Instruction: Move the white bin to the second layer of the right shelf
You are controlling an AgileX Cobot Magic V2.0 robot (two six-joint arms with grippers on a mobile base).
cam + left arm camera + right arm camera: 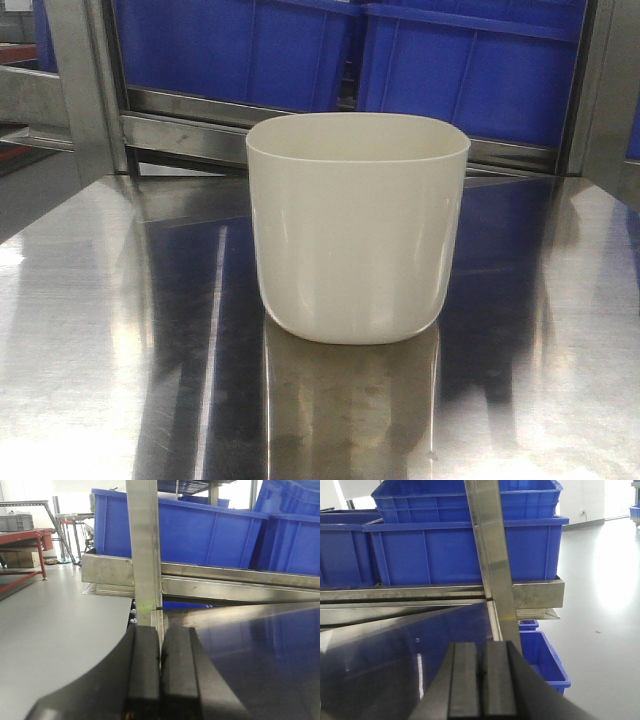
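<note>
The white bin [357, 225] stands upright on the shiny steel table [110, 340], in the middle of the front view, its mouth open upward. No gripper shows in that view. My left gripper [160, 632] is shut and empty at the table's left edge, pointing at a steel post [145, 555]. My right gripper [482, 647] is shut and empty at the table's right edge, pointing at another steel post [495, 560]. The bin is not in either wrist view. The roller level of the right shelf is out of view.
Large blue crates [470, 70] sit on steel rack rails [190, 135] right behind the table; they also show in the left wrist view [200, 530] and the right wrist view [460, 545]. Another blue crate [547, 660] sits on the floor right of the table. A red bench [22, 542] stands far left.
</note>
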